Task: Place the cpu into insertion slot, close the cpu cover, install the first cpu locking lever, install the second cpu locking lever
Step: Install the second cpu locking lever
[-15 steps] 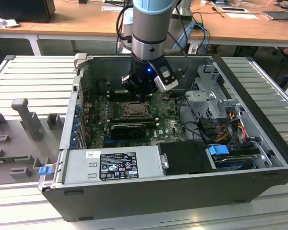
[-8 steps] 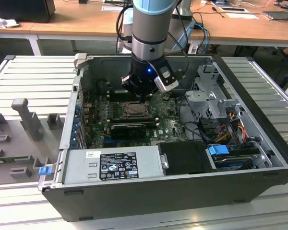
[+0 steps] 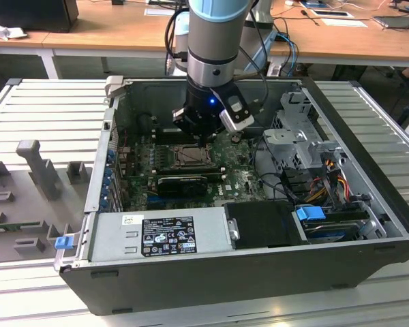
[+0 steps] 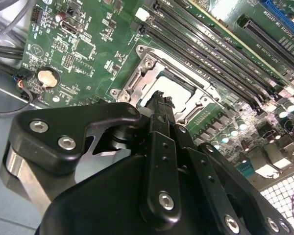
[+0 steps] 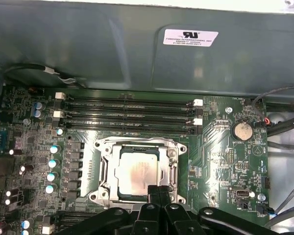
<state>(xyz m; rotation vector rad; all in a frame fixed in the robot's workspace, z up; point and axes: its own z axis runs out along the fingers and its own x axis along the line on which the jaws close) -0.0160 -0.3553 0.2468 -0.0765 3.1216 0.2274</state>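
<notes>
Counting one dark, open-topped metal computer case (image 3: 191, 279) and one grey robot arm (image 3: 215, 41) ending in one black gripper (image 5: 159, 190). Finding one green circuit board (image 5: 225, 161), carrying one square metal-framed insertion slot (image 5: 103, 147) and seating one pale, silver-tan square cpu (image 5: 137, 171). Tallying eight long black memory slots (image 5: 130, 110), several white end clips (image 5: 198, 103) and one round silver coin battery (image 5: 242, 130). Spotting two blue plastic tabs (image 3: 63, 241) and one silver labelled power box (image 3: 157, 235).

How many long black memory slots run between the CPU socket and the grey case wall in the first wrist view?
4, lying parallel between the square metal-framed socket and the grey case wall: first, second, third, fourth. None looks hidden.
</notes>
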